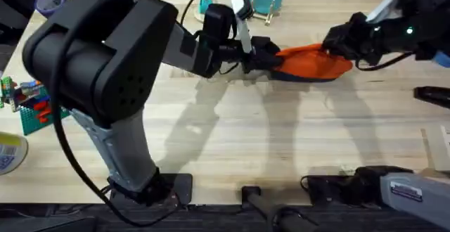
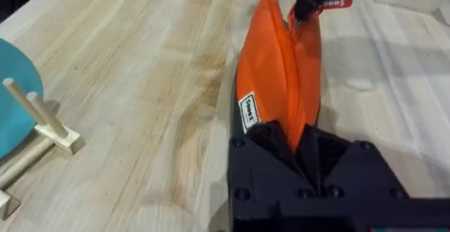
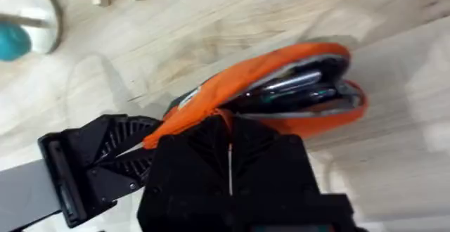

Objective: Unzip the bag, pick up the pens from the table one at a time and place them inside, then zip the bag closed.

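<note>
You have the bag [image 1: 313, 62] held up far back over the table [image 1: 232, 140], stretched between both tools. Your left tool [image 2: 299, 144] is clamped on its near end, and your right tool [image 3: 228, 130] is pinched shut on the zipper at the other end. The mouth gapes there, with the pens [image 3: 299, 88] inside.

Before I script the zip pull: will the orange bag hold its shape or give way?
Probably floppy: the bag is soft fabric and its mouth gapes unevenly around the pens. It likely needs bracing, as the left pincer grips one end while the right pincer works the other. Unlikely to roll: it is held up above the table.
</note>
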`<state>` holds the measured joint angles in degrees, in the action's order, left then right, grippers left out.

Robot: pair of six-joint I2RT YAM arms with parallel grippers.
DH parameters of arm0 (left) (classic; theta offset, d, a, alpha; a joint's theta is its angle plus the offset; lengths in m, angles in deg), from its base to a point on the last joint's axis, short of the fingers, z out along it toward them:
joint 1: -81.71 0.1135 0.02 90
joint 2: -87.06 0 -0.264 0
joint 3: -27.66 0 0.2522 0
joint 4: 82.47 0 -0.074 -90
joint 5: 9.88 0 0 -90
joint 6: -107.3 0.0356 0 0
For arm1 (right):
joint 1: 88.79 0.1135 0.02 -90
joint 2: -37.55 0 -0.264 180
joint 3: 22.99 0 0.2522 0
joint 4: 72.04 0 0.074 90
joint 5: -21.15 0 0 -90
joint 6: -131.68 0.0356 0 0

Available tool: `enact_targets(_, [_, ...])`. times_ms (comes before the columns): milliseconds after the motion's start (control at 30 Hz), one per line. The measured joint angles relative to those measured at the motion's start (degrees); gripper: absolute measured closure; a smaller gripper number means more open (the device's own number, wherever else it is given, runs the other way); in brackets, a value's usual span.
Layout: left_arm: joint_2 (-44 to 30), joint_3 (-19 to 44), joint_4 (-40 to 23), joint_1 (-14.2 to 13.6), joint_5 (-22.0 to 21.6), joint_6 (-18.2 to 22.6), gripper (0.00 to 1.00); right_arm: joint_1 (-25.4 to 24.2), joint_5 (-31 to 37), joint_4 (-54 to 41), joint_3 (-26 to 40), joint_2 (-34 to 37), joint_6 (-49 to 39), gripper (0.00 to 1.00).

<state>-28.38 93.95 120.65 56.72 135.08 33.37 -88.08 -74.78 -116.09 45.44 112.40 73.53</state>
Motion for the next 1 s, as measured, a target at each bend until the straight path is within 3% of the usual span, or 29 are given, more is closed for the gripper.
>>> enact_targets(733, [0.0, 0.0, 1.1, -0.2, -1.2, 0.0, 0.957, -18.6, -1.2, -3.9, 0.0, 0.0, -2.8, 0.968])
enact_targets(1000, [0.0, 0.0, 1.1, -1.1, -1.3, 0.0, 0.958, -20.9, 1.1, -2.0, -3.1, 1.6, -3.2, 0.969])
